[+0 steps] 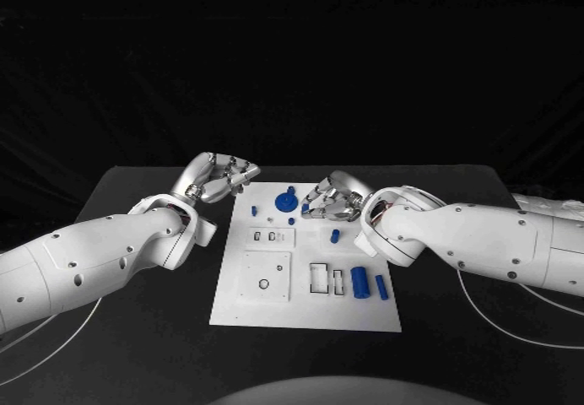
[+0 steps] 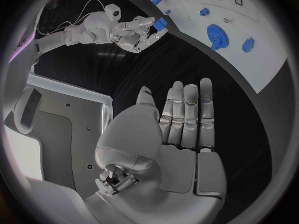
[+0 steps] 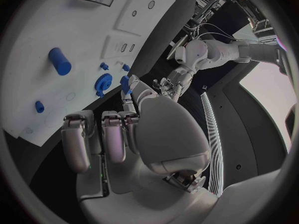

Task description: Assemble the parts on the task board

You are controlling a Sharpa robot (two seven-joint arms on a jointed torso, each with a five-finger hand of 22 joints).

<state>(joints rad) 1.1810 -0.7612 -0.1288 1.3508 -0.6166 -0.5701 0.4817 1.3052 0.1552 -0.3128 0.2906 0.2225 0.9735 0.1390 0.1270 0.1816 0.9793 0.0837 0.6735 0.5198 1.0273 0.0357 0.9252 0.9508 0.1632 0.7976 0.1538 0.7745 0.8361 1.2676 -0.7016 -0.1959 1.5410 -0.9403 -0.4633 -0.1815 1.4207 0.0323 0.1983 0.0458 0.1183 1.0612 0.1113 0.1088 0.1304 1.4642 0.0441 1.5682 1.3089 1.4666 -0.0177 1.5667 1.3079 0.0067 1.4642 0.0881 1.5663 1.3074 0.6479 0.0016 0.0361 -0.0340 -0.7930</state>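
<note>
The left hand [image 2: 181, 134] hovers off the far left corner of the task board [image 1: 244, 308], empty, fingers straight and together. The right hand [image 1: 331, 196] hangs over the board's far end, fingers curled around a small blue part [image 3: 126, 83]; the blue gear [image 1: 287, 202] lies just beside it.

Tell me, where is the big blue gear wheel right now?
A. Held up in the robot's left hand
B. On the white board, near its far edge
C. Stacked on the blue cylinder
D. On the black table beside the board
B: the blue gear sits on the white task board near its far edge, apart from the left hand, whose fingers hold nothing.
</note>
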